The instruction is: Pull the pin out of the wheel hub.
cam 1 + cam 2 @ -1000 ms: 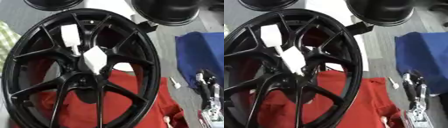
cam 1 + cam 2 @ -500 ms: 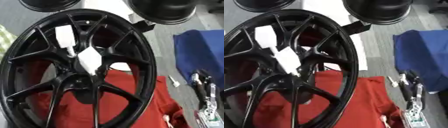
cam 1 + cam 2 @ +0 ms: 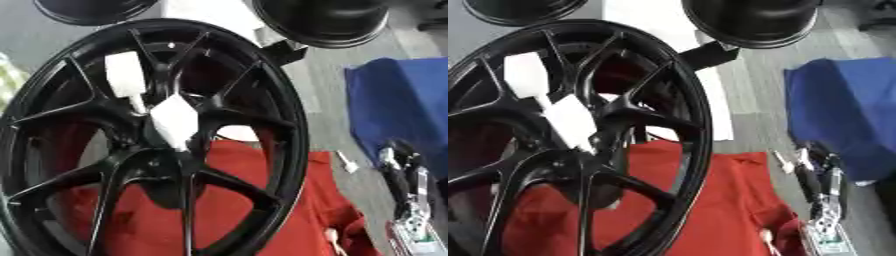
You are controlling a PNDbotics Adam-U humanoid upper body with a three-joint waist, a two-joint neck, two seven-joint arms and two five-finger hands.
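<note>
A large black spoked wheel (image 3: 262,100) stands tilted over a red cloth (image 3: 236,210) and fills the left and middle of both views. At its hub sits a white diamond-shaped piece (image 3: 175,121). A white rectangular piece (image 3: 125,75) lies just above it between the spokes, with its own thin white stem. I cannot tell which part is the pin. My right hand (image 3: 819,181) shows at the lower right, apart from the wheel, fingers up and relaxed, holding nothing. My left hand shows in no view.
Two more black wheels (image 3: 324,20) (image 3: 87,9) lie at the top edge. A blue cloth (image 3: 398,105) covers the right side. A small white stick (image 3: 346,162) lies on the grey floor by the red cloth's edge. A white sheet (image 3: 654,20) is behind the wheel.
The whole picture has shifted a little, so the camera has moved. The wheel, the white pieces and my right hand keep their places relative to one another.
</note>
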